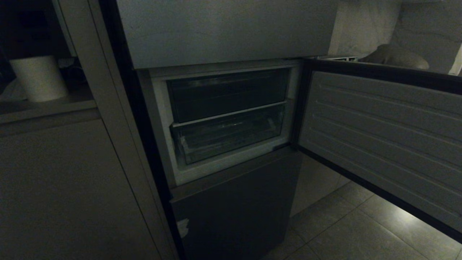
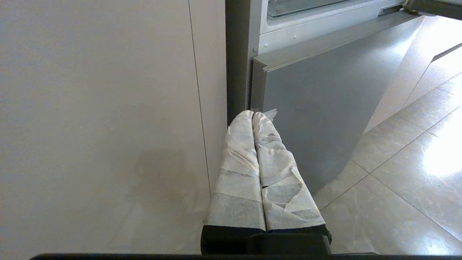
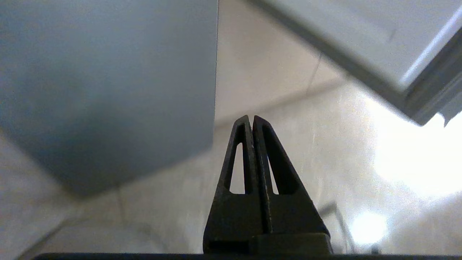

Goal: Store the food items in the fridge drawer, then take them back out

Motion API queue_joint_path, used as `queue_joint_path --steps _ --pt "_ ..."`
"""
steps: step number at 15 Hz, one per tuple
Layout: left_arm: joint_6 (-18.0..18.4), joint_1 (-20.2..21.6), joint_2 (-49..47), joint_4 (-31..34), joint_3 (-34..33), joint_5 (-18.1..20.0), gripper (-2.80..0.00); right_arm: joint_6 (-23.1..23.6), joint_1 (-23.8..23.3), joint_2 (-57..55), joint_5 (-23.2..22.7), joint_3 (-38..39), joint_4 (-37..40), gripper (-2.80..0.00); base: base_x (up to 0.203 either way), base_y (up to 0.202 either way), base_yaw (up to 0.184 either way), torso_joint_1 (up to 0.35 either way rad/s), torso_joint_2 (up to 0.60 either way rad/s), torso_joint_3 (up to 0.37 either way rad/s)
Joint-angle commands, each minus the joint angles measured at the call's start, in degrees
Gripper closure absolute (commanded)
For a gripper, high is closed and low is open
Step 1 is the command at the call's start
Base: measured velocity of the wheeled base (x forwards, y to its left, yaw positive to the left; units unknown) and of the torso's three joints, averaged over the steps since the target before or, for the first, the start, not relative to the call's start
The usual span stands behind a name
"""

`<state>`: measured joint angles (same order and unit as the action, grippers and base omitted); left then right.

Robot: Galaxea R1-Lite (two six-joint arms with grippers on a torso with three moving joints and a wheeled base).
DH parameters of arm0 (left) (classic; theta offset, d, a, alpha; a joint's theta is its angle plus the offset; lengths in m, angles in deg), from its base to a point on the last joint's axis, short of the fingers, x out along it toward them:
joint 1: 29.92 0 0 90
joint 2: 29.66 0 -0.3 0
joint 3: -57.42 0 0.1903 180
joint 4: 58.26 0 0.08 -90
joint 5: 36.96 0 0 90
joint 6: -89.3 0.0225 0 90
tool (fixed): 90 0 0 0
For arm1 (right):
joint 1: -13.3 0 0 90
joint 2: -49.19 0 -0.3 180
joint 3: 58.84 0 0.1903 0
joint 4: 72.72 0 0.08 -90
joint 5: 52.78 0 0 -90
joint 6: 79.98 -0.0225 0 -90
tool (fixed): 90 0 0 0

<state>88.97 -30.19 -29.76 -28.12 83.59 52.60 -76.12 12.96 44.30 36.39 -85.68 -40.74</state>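
Swinging wide — fridge door (image 1: 382,133) flanks fridge drawer (image 1: 227,135).

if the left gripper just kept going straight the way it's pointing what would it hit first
Probably the fridge's closed lower door, near its left edge where it meets the dark side panel. The shut left gripper points at that corner; depth is unclear, so how near it is can't be told.

Left gripper (image 2: 252,115) and right gripper (image 3: 251,118) both hang low, fingers pressed together, holding nothing.
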Motion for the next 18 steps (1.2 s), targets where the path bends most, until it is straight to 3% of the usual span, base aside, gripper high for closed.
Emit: queue_joint_path --steps 1,3,11,18 --pt "0.0 0.0 -0.1 0.0 0.0 0.0 0.00 0.6 0.5 4.9 -0.3 1.9 -5.2 0.00 0.000 0.000 0.000 0.000 0.00 0.000" --pt "0.0 0.0 0.0 0.1 0.0 0.0 0.00 0.7 0.5 4.9 -0.5 3.4 -8.5 0.00 0.000 0.000 0.000 0.000 0.00 0.000" --pt "-0.2 0.0 -0.1 0.0 0.0 -0.1 0.00 -2.4 0.5 4.9 0.5 3.4 -8.6 0.00 0.000 0.000 0.000 0.000 0.00 0.000" --pt "-0.2 0.0 -0.1 0.0 0.0 -0.1 0.00 -3.6 0.5 4.9 0.7 3.4 -8.8 0.00 -0.178 0.000 0.002 0.002 0.00 0.004"
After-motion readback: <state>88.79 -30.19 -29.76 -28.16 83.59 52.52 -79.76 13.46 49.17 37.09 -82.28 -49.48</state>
